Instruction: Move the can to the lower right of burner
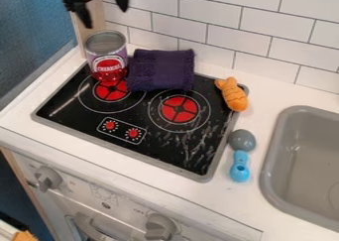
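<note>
Camera view: the black hand [106, 19] hangs at the upper left, above the can, its two fingers spread well apart with a gap between them. The can [109, 61], with a silver top and a red and purple label, stands upright on the stovetop [69, 117] near its back left corner, at the back of the left burner [111, 92] and hiding part of it. Just right of the can, a dark purple cloth [161, 70] lies along the stovetop's back edge; whether they touch, I cannot tell. Nearer the right edge is the other burner [179, 109], and two red dials [133, 133] sit toward the front. An orange toy [233, 94] lies at the back right corner. On the white table [225, 205], a blue spoon [240, 165] with a grey head lies between the stovetop's right edge and the grey sink [301, 160].
</note>
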`<state>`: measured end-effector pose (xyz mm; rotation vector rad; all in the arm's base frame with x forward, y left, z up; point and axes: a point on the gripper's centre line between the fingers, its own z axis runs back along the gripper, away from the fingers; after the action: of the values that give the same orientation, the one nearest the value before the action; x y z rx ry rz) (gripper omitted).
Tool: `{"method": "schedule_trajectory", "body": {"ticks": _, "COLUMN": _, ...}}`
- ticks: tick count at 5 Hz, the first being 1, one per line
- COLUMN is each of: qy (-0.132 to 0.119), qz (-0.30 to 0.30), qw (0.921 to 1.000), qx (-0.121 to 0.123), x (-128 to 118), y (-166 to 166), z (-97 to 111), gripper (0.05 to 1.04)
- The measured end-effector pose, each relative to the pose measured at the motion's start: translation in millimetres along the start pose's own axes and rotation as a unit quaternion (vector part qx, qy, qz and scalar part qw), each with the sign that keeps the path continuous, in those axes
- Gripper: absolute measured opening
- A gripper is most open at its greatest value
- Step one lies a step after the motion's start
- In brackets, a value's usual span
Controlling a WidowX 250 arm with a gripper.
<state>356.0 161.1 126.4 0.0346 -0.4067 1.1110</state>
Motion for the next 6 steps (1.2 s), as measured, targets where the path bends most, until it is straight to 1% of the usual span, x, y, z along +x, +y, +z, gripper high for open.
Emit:
{"method": "schedule_trajectory", "body": {"ticks": 1, "qy": -0.014, "qz": 0.017, "qw": 0.9997, "qx": 0.009, "x": 25, "y": 0, "z": -15, "gripper": 0.999}}
{"method": "schedule_trajectory", "body": {"ticks": 2, "qy": -0.001, "qz": 0.0, "qw": 0.9999, "qx": 0.012, "x": 34, "y": -4, "z": -29, "gripper": 0.999}}
{"method": "schedule_trajectory", "body": {"ticks": 3, "qy": 0.012, "qz": -0.044, "qw": 0.999, "qx": 0.003, "x": 33, "y": -8, "z": -37, "gripper": 0.999}}
{"method": "schedule_trajectory", "body": {"ticks": 4, "qy": 0.034, "qz": -0.089, "qw": 0.9953, "qx": -0.016, "x": 28, "y": -9, "z": -45, "gripper": 0.999}}
{"method": "schedule_trajectory", "body": {"ticks": 5, "qy": 0.052, "qz": -0.112, "qw": 0.9923, "qx": -0.009, "x": 21, "y": -7, "z": -61, "gripper": 0.999}}
{"method": "schedule_trajectory", "body": {"ticks": 6, "qy": 0.051, "qz": -0.127, "qw": 0.9906, "qx": -0.004, "x": 17, "y": -9, "z": -67, "gripper": 0.999}}
